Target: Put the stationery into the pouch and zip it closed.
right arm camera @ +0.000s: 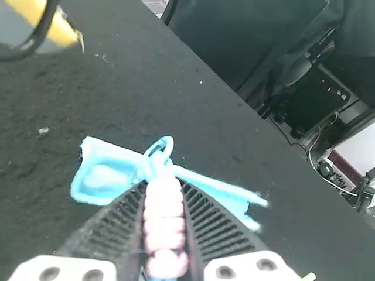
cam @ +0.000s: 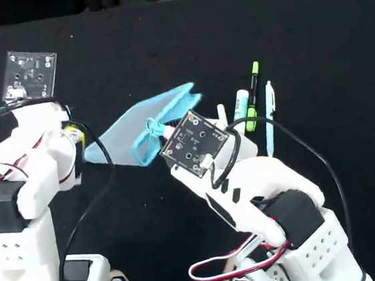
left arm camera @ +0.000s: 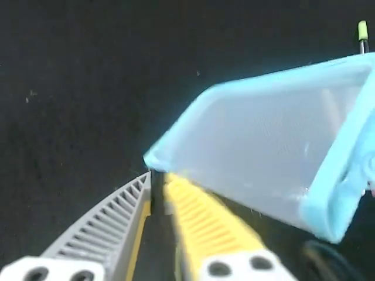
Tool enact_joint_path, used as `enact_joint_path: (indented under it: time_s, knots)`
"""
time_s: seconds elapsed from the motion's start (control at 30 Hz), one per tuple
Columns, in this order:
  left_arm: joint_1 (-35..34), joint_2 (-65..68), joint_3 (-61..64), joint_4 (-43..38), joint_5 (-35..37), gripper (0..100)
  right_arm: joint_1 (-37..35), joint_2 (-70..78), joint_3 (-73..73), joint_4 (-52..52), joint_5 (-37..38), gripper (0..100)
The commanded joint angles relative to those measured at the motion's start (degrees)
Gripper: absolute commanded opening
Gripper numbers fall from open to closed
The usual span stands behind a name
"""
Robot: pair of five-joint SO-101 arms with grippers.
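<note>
Both white arms [cam: 265, 179] carry black motor blocks [cam: 296, 216], looping red, white and black cables [cam: 192, 271], and square black camera boards [cam: 194, 144]. The left hand [left arm camera: 157, 178] has 1 grey and 1 yellow ribbed finger. The right hand [right arm camera: 163, 187] has 2 black ones.

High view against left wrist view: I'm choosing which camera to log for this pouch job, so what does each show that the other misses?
High view: the blue pen and white stick lying near the light blue pouch, and the right gripper on its pink zip pull. Left wrist view: the left gripper up close, its grey and yellow fingers meeting at the pouch's corner, plus the see-through side panel. Both: the pouch and the green pen.
</note>
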Motion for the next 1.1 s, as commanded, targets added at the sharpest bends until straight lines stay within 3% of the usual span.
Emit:
enact_joint_path:
  time_s: [0.0,0.23,0.33,0.47,0.63,0.73,0.83,1.07]
  knots:
    - [2.0,-0.4,-3.2,4.5,0.0,16,0.6,-0.4,-4.4,0.0,0.4,1.1]
    - [5.3,-5.5,-1.7,6.8,0.6,17,0.6,-0.4,-4.3,-1.1,0.4,1.1]
    - [7.3,-8.2,-1.4,6.7,5.2,17,0.6,-0.4,-4.1,-1.1,0.4,1.1]
    - [14.6,-12.3,-2.7,6.7,9.5,17,0.6,-0.4,-4.1,-2.0,0.4,1.1]
    - [25.7,-16.1,0.1,6.6,9.8,19,0.6,-0.4,-4.1,-1.8,0.4,1.1]
    - [23.2,-15.5,5.0,4.7,9.9,24,0.6,-0.4,-4.0,-1.8,0.4,1.1]
    - [19.6,-14.3,8.4,0.9,9.8,24,0.6,-0.4,-4.0,-1.8,0.4,1.1]
    - [18.2,-11.6,14.1,-5.3,9.7,24,0.7,-0.5,-4.0,-1.8,0.4,1.1]
